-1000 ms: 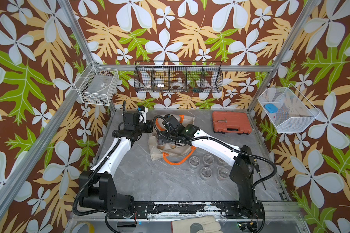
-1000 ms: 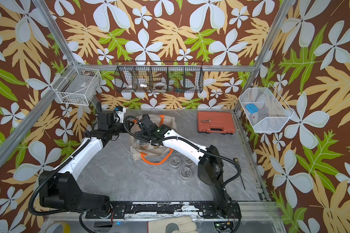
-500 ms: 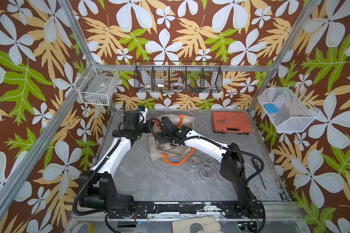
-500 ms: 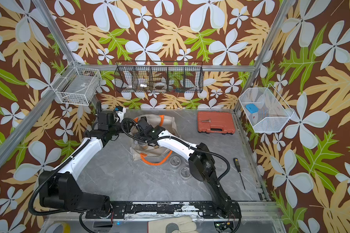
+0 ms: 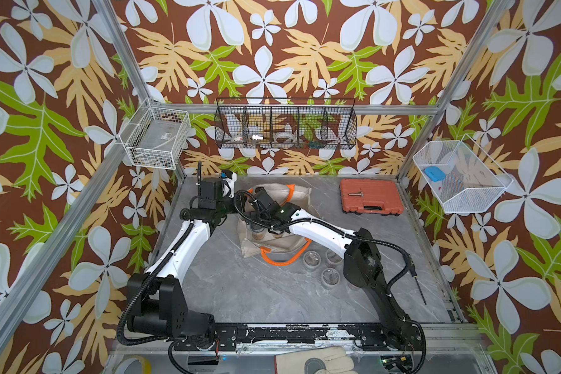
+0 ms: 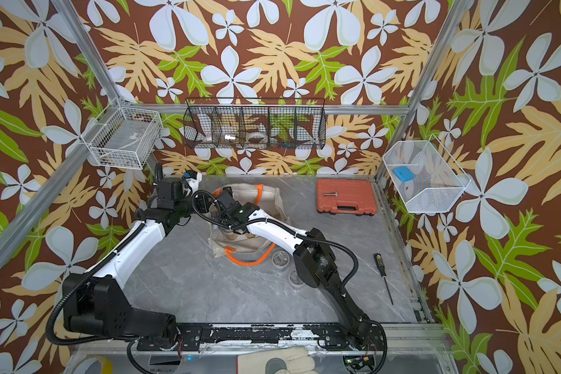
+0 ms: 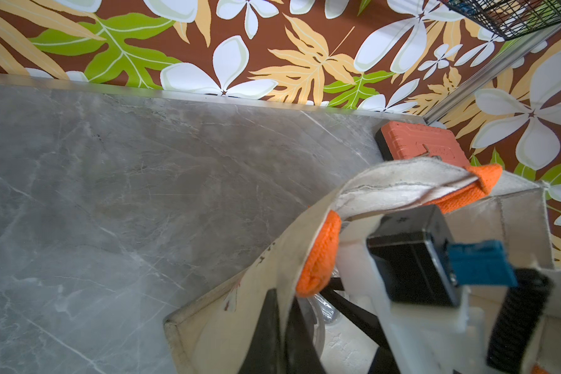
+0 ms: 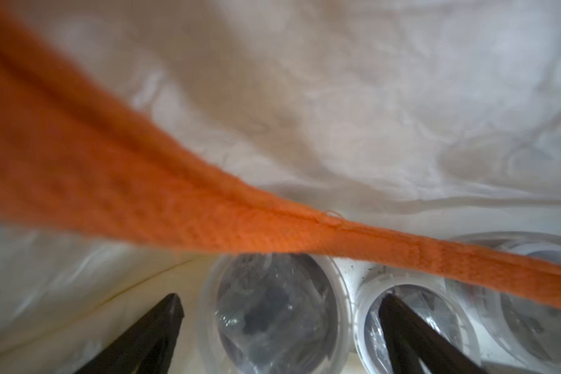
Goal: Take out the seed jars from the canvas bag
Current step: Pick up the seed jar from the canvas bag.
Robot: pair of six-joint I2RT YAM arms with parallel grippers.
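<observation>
Pinching the canvas bag open with left gripper, I straddle a seed jar, right gripper released.

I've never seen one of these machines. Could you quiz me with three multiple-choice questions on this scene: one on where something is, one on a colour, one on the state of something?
1. Where is the right gripper? A raised high in the air; B down inside the canvas bag; C parked at its base.
2. What colour are the bag's loop handles? A blue; B green; C orange.
3. How do the right gripper's jaws stand? A open, either side of a seed jar; B shut on nothing; C shut on a handle.

Answers:
1 B: the right wrist view shows beige cloth all around.
2 C: both top views show bright orange loops.
3 A: its two dark fingers stand apart with one jar's lid between them.
</observation>
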